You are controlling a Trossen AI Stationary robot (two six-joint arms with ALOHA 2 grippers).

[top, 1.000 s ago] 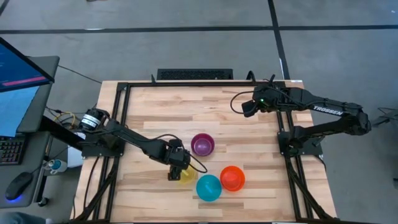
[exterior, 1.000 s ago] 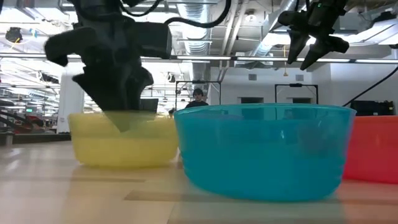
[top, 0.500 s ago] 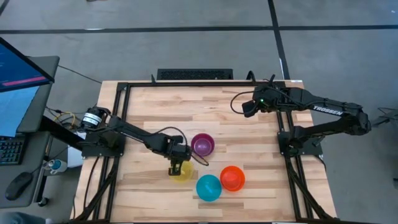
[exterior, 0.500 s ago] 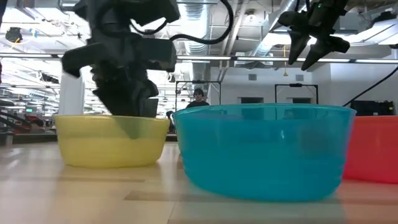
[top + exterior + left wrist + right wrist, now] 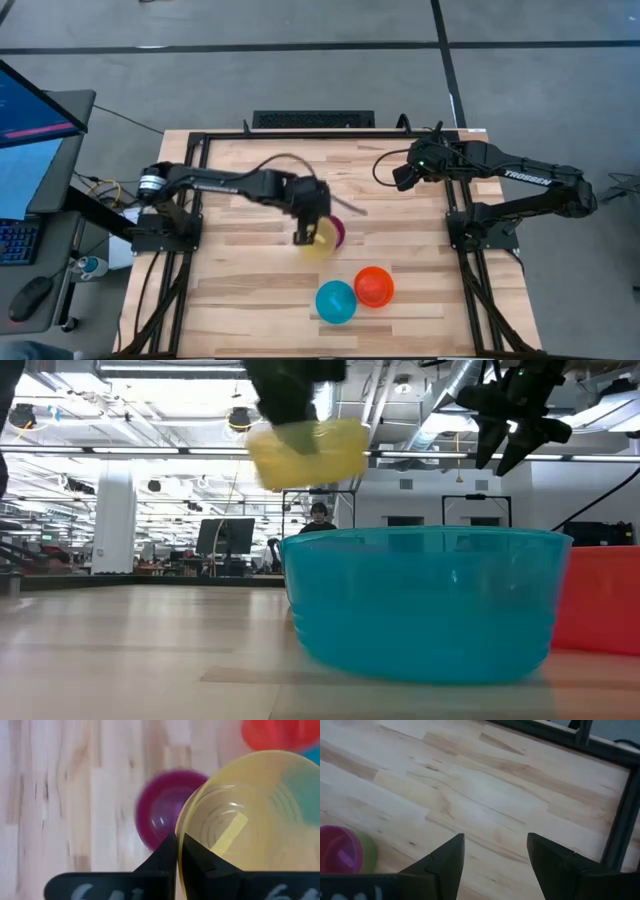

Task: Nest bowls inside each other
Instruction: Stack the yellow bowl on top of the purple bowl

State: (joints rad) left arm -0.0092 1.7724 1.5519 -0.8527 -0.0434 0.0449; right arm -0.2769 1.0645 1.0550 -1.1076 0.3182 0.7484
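My left gripper is shut on the yellow bowl and holds it in the air above the purple bowl, which rests on the table and partly shows under it. In the low view the yellow bowl hangs high above the table top. The blue bowl and the orange-red bowl stand side by side near the front edge. The purple bowl and the yellow bowl show in the right wrist view too. My right gripper waits open at the far right. My left gripper holds the yellow bowl by its rim, on the side toward the table's left. One finger is inside the bowl and one outside. The fingers come from above, pointing down. The bowl is lifted clear of the table, mouth up and slightly tilted.
A black frame runs along the table's edges. Bare wood lies at the far middle and near left of the table. The blue bowl fills the low view's foreground, with the orange-red bowl beside it.
My left gripper has shut on the yellow bowl's rim, raised the bowl clear of the table and carried it toward the far edge and to the right, over the purple bowl. The other bowls have stayed where they were.
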